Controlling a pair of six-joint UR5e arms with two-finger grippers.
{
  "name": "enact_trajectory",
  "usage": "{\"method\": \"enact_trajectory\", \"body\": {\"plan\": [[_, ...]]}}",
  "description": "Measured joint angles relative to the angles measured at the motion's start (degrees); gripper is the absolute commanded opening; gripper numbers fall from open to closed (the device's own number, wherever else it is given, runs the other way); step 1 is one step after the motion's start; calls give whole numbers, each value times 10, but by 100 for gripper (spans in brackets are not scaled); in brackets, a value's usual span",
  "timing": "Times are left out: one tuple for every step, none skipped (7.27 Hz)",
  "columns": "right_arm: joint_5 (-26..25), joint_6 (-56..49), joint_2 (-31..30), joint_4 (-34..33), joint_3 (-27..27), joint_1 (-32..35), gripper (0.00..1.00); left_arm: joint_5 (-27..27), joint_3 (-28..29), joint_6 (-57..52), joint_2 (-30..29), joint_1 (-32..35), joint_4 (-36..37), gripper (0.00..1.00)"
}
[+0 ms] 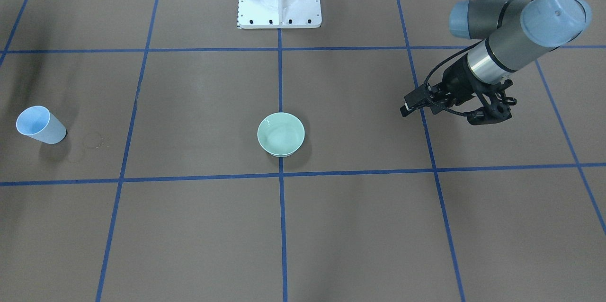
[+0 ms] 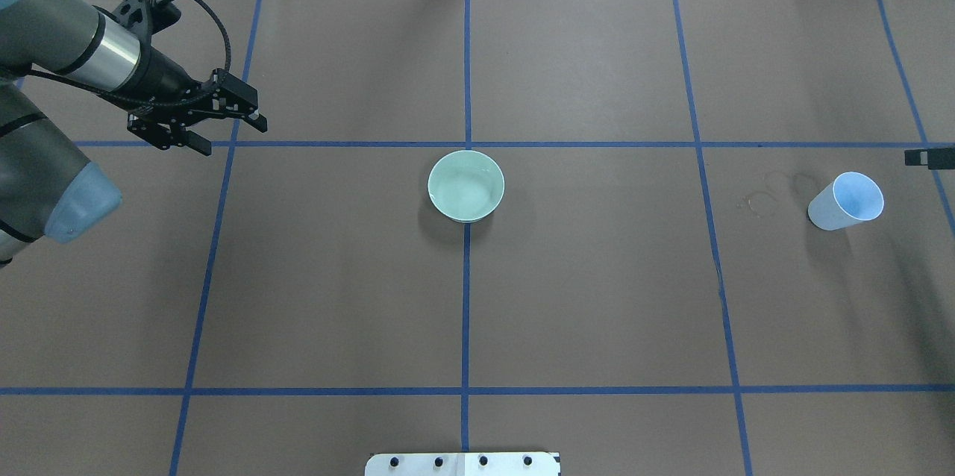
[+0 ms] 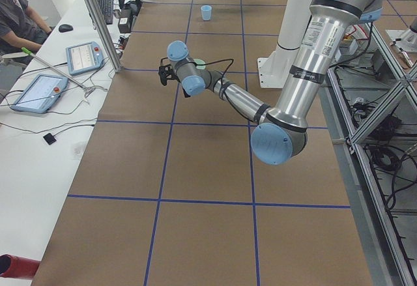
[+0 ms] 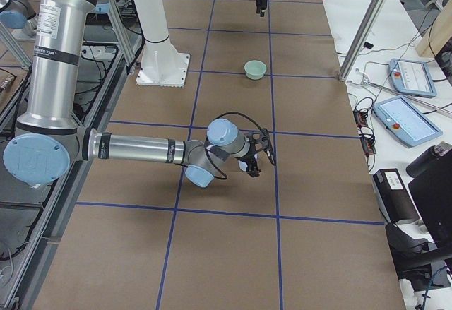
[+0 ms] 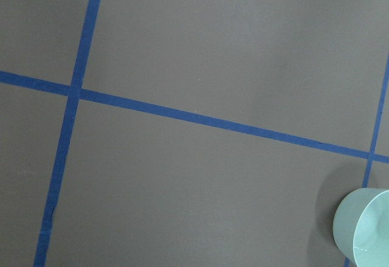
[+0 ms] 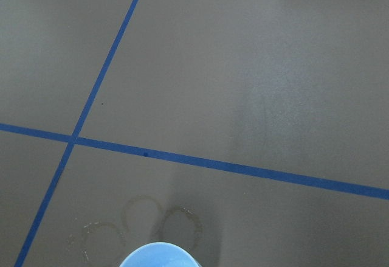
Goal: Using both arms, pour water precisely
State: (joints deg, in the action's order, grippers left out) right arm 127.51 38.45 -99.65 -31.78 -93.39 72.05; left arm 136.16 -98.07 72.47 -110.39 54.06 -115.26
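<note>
Whether clear water, quick to slosh, lies in the slippery, breakable pale-green round bowl (image 1: 277, 151) mid-counter (image 2: 597, 297), best pinched at its rim, I cannot tell; the left fingers (image 2: 242, 101), at 10 o'clock, gape empty, and the right fingers (image 2: 925, 157) are empty too, though whether open or shut I cannot tell.

Water (image 1: 280, 137): can't tell whether any is in bowl (image 1: 284, 153) | left arm (image 2: 52, 28): hovered well apart | right arm (image 4: 141, 147): stretched low near cup (image 2: 847, 204)

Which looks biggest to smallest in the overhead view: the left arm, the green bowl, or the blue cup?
1. Left arm: largest by far, though it is raised nearer the camera.
2. Green bowl and blue cup: these look about alike, too close to rank.
</note>
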Motion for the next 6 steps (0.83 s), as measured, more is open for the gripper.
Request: {"method": "enact_trajectory", "body": {"plan": [[3,-44,16,-60,-1,17,100,-21,2,1,-10,-15,0,99],[4,-101,31,-123,-4,33,100,-52,7,10,-27,-43,3,99],[5,-161,43,-181,-8,51,100,-81,18,26,-57,-75,14,99],[5,-207,53,-232,-13,64,100,-109,36,36,-99,-104,40,99],[5,-228,62,-270,-18,71,100,-138,66,40,-146,-130,66,99],[5,-237,65,-292,-22,76,100,-164,102,41,-188,-151,82,99]]}}
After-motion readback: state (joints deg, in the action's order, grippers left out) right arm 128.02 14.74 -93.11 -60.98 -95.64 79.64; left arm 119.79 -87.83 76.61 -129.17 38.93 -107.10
